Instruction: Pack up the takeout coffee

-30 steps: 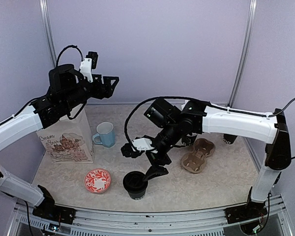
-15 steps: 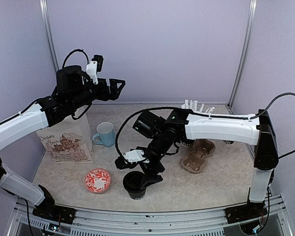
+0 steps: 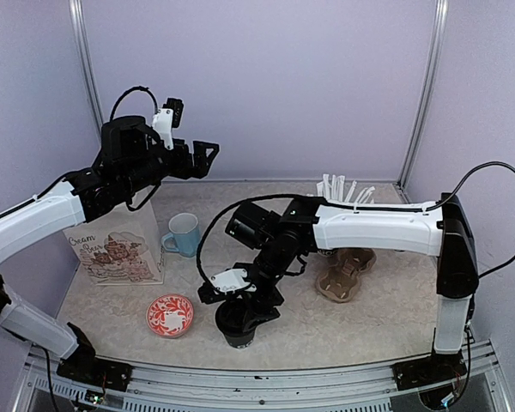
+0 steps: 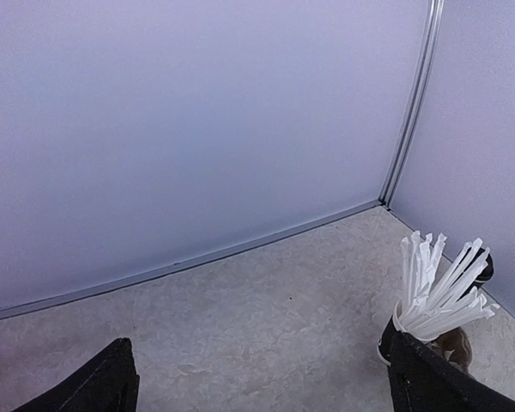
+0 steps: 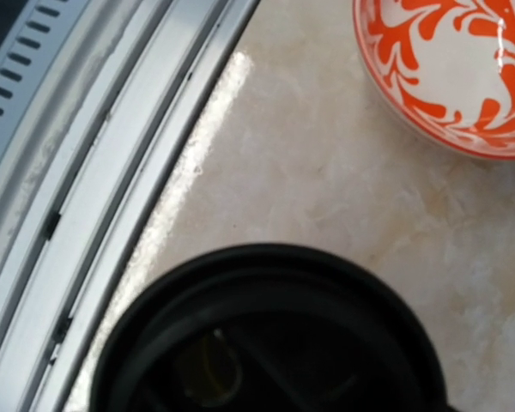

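Observation:
The takeout coffee [image 3: 237, 328], a small black cup with a black lid, stands near the table's front edge. My right gripper [image 3: 239, 305] points down onto it, its jaws either side of the cup's top. In the right wrist view the round black lid [image 5: 266, 275] fills the lower frame very close up, and my own fingers do not show there. My left gripper [image 3: 208, 158] hangs high over the back left of the table. It is open with nothing between its fingers [image 4: 112, 382].
An orange-patterned dish [image 3: 170, 314] lies just left of the cup. A light blue mug [image 3: 185, 233] and a printed paper bag [image 3: 116, 249] stand at the left. A brown cup carrier [image 3: 343, 273] lies at the right, a straw-filled black cup [image 4: 438, 300] behind it. The metal front rail [image 5: 112, 129] runs close by.
My right gripper has come down and left onto the black cup, its jaws narrowing around the top. My left gripper has barely moved but opened wider.

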Controlling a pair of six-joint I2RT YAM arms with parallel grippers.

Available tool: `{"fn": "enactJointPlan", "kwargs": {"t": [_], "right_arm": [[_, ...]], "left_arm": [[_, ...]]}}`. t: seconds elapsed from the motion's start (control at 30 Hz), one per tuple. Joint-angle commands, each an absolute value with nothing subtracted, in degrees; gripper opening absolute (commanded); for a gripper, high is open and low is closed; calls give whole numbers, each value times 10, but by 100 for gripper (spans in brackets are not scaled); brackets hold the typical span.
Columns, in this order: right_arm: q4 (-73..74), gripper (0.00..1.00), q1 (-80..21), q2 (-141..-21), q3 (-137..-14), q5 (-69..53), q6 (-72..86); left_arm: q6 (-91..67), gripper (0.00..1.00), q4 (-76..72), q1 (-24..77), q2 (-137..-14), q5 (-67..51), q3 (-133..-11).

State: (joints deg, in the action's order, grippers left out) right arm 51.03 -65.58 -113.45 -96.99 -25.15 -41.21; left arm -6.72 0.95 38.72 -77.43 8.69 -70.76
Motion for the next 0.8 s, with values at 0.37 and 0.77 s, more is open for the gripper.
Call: {"fn": "enactJointPlan", "kwargs": {"t": [0.37,0.77], "right_arm": [[517,67,-622,-1148,-1028,-196,-398],[502,68,-480,-1237,-1213,-158,-322]], "left_arm": [[-39,99,5,403,-764,129,-712],[-36,99,-15,409,-740,183,-699]]}}
